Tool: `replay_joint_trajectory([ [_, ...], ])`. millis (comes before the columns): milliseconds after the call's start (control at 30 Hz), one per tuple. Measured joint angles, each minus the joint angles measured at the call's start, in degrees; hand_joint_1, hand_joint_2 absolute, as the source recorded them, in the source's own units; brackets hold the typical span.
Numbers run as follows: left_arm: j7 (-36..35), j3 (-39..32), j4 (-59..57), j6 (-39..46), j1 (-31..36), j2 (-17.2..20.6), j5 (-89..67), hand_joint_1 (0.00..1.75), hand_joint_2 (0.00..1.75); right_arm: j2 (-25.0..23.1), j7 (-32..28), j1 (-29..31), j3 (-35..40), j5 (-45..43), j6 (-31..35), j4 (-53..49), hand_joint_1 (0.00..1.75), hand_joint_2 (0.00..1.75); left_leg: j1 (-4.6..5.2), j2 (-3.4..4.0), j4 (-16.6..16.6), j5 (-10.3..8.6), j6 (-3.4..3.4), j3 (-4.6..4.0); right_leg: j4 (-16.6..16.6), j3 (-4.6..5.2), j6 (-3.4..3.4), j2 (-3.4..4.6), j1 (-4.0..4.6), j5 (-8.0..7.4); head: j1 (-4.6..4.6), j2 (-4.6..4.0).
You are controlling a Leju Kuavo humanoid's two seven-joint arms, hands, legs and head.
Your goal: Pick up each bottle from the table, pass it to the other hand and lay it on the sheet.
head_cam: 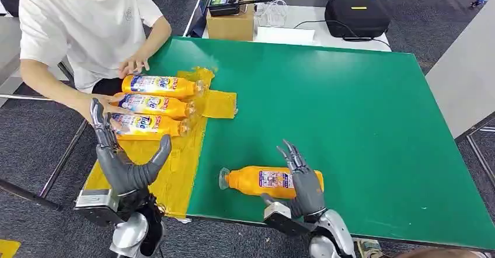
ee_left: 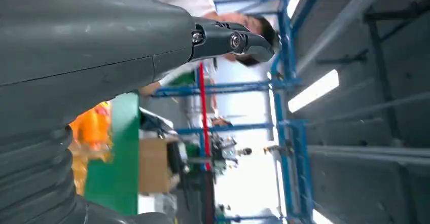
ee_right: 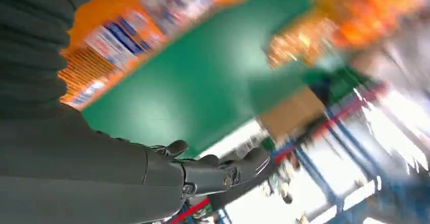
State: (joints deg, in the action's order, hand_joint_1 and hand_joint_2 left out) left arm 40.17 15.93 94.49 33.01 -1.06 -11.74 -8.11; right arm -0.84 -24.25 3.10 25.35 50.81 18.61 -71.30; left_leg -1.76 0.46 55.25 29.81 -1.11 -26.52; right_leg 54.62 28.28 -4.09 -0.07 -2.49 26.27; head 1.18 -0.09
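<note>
One orange bottle [head_cam: 257, 180] lies on its side on the green table [head_cam: 350, 112] near the front edge, cap pointing left. My right hand [head_cam: 303, 182] is at its base end, fingers straight and spread across it and thumb on the near side, not closed. The right wrist view shows that bottle [ee_right: 142, 16] blurred beside the hand [ee_right: 152, 168]. My left hand [head_cam: 125, 161] hovers open and empty over the front of the yellow sheet [head_cam: 175, 176]; its fingers [ee_left: 228, 39] are stretched out. Three orange bottles [head_cam: 152, 104] lie side by side on the sheet.
A person in a white shirt sits at the table's left side, one hand [head_cam: 133, 65] by the farthest bottle, the other arm along the sheet's edge. A cardboard box [head_cam: 230, 21] and a black case [head_cam: 356, 17] stand on the white table behind.
</note>
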Motion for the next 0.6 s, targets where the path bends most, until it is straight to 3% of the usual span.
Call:
replay_joint_trajectory([
  [200, 0.0, 1.36, 2.45, -2.69, -0.81, 0.09, -0.35, 0.0, 1.75, 4.66, 5.96, 0.29, 1.88, 6.7, -3.66, 2.19, 0.0, 1.75, 0.0, 0.0, 0.0, 0.01, 0.0, -0.01, -0.01, 0.03, 0.0, 0.0, 0.0, 0.0, 0.0, 0.0],
  [367, 0.0, 3.74, 2.43, -4.66, -1.57, 0.37, -2.3, 0.0, 1.75, 8.84, 17.04, 1.02, 3.55, 12.08, -13.68, 1.51, 0.0, 1.75, 0.0, 0.11, 0.0, 0.06, 0.0, 0.18, -0.05, -0.07, 0.0, 0.04, 0.01, 0.0, 0.02, 0.0],
  [600, 0.0, 6.17, 2.23, -5.01, -1.77, 0.96, -2.56, 0.0, 1.75, 13.47, 20.69, 1.75, 5.95, 13.7, -16.95, 0.02, 0.0, 1.75, 0.01, 0.05, 0.0, 0.06, 0.01, 0.56, -0.15, -0.5, -0.01, 0.0, 0.0, 0.0, 0.02, 0.0],
])
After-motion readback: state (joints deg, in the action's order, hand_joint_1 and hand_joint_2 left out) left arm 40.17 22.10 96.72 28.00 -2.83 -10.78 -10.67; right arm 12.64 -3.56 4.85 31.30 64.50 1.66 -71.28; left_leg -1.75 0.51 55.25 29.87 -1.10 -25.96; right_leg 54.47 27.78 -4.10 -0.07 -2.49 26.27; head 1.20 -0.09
